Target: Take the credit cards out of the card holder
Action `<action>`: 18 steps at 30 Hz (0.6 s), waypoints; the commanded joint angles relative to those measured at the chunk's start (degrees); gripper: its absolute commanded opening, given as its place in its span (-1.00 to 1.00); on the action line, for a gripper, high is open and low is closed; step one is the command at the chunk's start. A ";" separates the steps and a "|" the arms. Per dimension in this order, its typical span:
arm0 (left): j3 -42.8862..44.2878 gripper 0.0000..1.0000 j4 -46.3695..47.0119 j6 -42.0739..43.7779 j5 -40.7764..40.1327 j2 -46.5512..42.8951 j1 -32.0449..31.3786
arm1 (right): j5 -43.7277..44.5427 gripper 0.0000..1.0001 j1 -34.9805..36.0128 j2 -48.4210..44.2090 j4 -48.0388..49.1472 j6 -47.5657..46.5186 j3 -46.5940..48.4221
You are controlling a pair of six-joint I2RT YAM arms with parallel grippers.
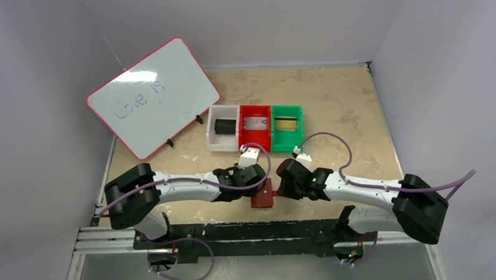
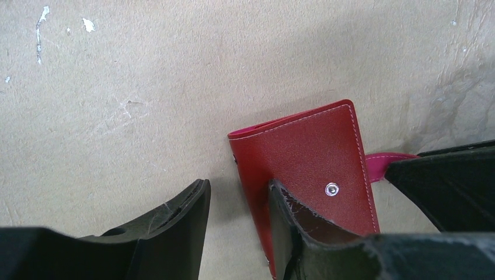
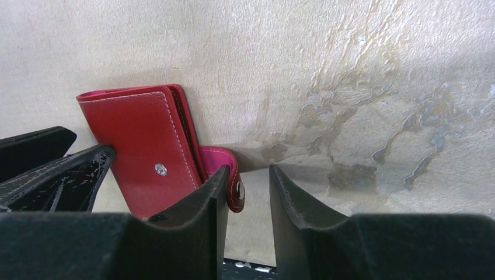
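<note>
Two hands are meeting low at the 6 o'clock edge of the counter point(image 1: 338, 106). The left hand point(image 2: 238, 186) is standing with its jaws apart: one finger point(image 2: 292, 224) is lying over the cover of the card holder point(image 2: 315, 163), while the other is hanging over bare counter just beside the holder's long edge, so it is gripping nothing. The right hand point(image 3: 250, 174) is also holding its jaws parted, and the holder's pink-lined snap tab point(image 3: 219, 158) is sitting between them, touching one finger and leaving a gap to the other. The dark red card holder is lying flat and folded shut between the two hands, its tab hanging unfastened and the metal stud showing on the cover. At 12 o'clock from the holder, three bins are sitting side by side: a white bin point(image 1: 213, 134) holding a black card point(image 1: 223, 125), a red bin point(image 1: 254, 110) holding a silver-grey card point(image 1: 255, 123), and a green bin point(image 1: 287, 145) holding a gold card point(image 1: 286, 124). At 10 o'clock a pink-rimmed whiteboard point(image 1: 152, 96) is standing tilted, carrying blue handwriting.
</note>
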 commanded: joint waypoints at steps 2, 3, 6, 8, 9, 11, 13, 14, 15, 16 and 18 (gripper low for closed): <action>2.14 -0.18 -0.37 0.18 -1.80 0.32 -0.21 | 2.43 -0.42 0.32 0.58 -1.67 1.30 0.99; 2.27 -0.18 -0.44 0.19 -1.78 0.31 -0.21 | 2.43 -0.48 0.30 0.37 -1.33 1.26 0.88; 2.70 -0.20 -0.60 0.47 -1.98 0.19 -0.21 | 2.29 -0.70 0.31 -0.90 0.82 0.35 0.27; 2.83 -0.20 -0.64 0.44 -2.67 -0.50 -0.15 | 1.73 -0.92 0.35 -2.16 3.14 -1.45 0.43; 2.83 -0.20 -0.75 0.27 -3.38 -1.23 -0.21 | 1.41 -1.00 0.31 -2.96 4.13 -2.52 0.77; 2.74 -0.15 -1.20 -0.24 -5.67 -2.92 -0.19 | 0.78 -1.00 0.31 -5.04 6.21 -4.82 1.44; 2.90 -0.04 -2.21 -1.13 -8.72 -5.18 -0.21 | -0.05 -1.00 0.35 -7.06 8.61 -7.28 1.70; 3.03 0.03 -2.87 -1.60 -10.61 -6.43 -0.21 | -0.25 -1.00 0.32 -8.17 9.28 -7.88 2.01; 3.27 0.11 -3.71 -1.96 -12.55 -7.59 -0.19 | -0.48 -1.00 0.37 -9.14 10.17 -8.52 2.12; 3.44 0.14 -4.56 -2.44 -14.35 -8.70 -0.09 | -1.02 -1.00 0.31 -10.12 11.30 -9.37 2.21; 4.00 0.23 -7.74 -4.36 -18.44 -10.38 -0.02 | -2.97 -1.00 0.33 -11.34 14.32 -12.02 2.27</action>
